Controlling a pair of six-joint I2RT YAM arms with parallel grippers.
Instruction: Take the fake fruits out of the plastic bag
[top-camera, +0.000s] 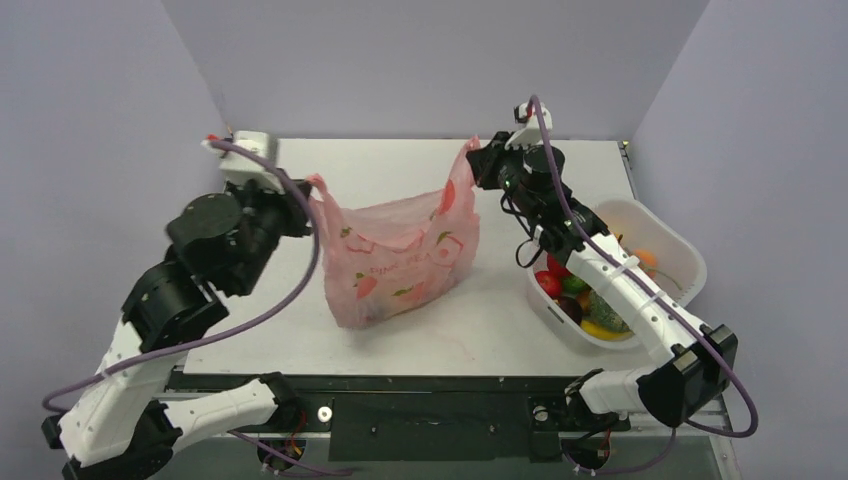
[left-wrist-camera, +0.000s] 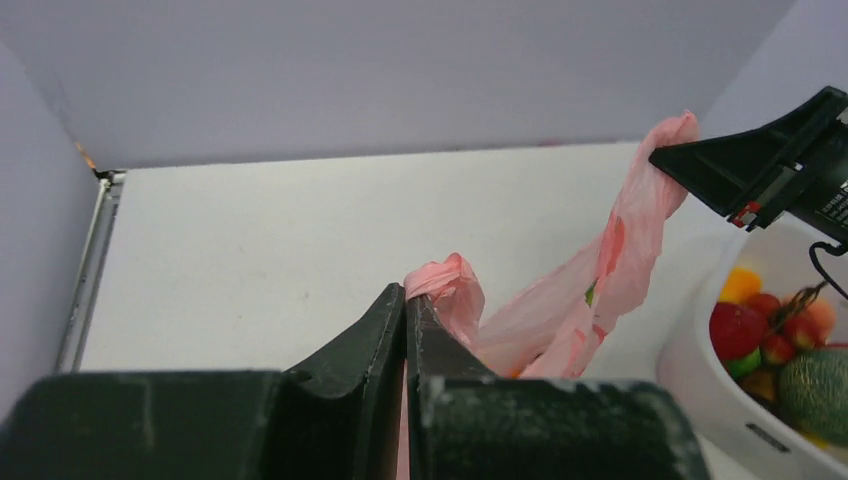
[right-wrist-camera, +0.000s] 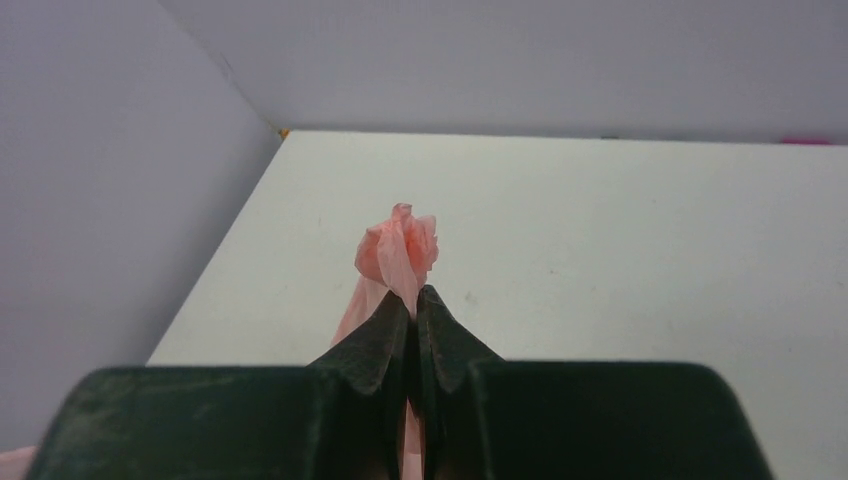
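White table | left pincer, right pincer raised, pinching plastic bag handles

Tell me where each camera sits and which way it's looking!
Top external: high behind the arms, looking down on the table, plastic bag and white basket; both arms show.
Left wrist: on the left arm, facing across the table to a wall; left gripper shows, shut on one handle.
Right wrist: on the right arm, facing a walled table corner; right gripper shows, shut on the other handle.
Shared: top and left wrist views both see the fake fruits in the basket.
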